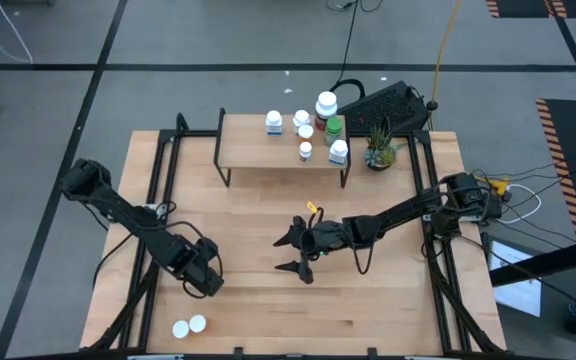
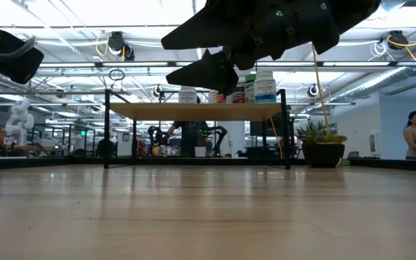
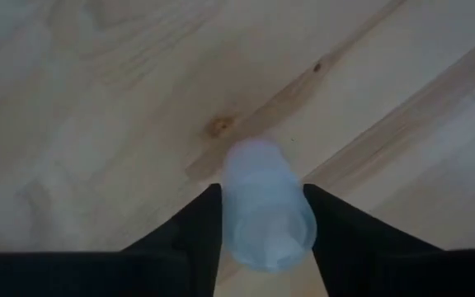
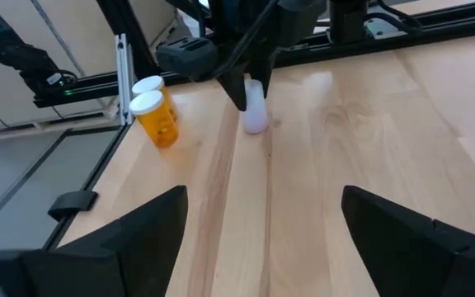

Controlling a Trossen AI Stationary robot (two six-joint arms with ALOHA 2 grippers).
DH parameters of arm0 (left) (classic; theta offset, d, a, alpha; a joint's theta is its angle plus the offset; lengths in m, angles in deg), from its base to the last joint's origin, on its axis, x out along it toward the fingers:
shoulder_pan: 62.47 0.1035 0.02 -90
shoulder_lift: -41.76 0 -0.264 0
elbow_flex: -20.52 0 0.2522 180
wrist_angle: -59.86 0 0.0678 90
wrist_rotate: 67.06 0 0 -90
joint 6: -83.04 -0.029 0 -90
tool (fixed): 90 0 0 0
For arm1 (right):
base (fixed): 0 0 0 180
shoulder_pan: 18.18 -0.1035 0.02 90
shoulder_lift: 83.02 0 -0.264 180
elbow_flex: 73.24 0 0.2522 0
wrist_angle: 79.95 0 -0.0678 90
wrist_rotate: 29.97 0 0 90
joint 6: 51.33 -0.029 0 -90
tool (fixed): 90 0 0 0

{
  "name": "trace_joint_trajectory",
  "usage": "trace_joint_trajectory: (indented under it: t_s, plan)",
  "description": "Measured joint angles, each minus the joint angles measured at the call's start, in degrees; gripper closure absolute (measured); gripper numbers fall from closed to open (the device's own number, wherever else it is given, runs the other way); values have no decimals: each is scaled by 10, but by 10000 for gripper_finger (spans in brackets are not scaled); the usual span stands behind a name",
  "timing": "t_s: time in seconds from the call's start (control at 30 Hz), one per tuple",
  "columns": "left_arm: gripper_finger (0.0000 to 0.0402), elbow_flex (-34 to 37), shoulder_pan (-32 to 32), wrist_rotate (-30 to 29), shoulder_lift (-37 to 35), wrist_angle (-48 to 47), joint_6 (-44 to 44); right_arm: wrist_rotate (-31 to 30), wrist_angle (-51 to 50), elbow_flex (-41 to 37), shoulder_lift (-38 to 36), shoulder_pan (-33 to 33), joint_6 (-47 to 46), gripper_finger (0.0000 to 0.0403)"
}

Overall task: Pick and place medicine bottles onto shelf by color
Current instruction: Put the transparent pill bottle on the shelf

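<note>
The left pincer [image 1: 208, 284] hangs low over the near-left part of the tabletop [image 1: 268, 310], its two dark fingers [image 3: 190, 231] pinching a pale bluish bottle [image 3: 264, 206] between them. In the left wrist view the bottle sits squarely between the fingertips, with a finger against each side. The right wrist view shows the same bottle [image 4: 255, 109] under that pincer, its base at the wood.

Just beside the left pincer, nearer the tabletop's front edge, stand two orange bottles [image 1: 189, 326] with white caps, close together and apart from the pincer.

The right pincer [image 1: 296, 254] hovers over the middle of the tabletop, above the surface, its fingers [image 4: 138, 227] spread wide with nothing between them.

The shelf [image 1: 258, 150] stands at the far side of the tabletop. It carries a white bottle [image 1: 274, 123] near its middle and a cluster of bottles [image 1: 323, 125] toward its right end, among them a green one [image 1: 334, 127]. A potted plant [image 1: 379, 152] stands just off the shelf's right end.
</note>
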Motion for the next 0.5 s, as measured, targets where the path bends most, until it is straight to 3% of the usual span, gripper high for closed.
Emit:
trace_joint_trajectory:
  t_s: [0.1, 0.23, 0.37, 0.5]
  plan:
    - [261, -1, 3, 2, -1, 0, -1, 5, 0, 0, 0, 2, -1, 85]
    - [258, -1, 31, 30, -4, 0, -23, 5, 0, 0, 0, 2, -3, 85]
    - [241, -17, 84, 45, -4, -15, -117, 5, -5, 0, 0, 2, -4, 85]
    - [248, -52, 156, 53, -4, -60, -231, 2, -41, 0, -15, 2, -4, 85]
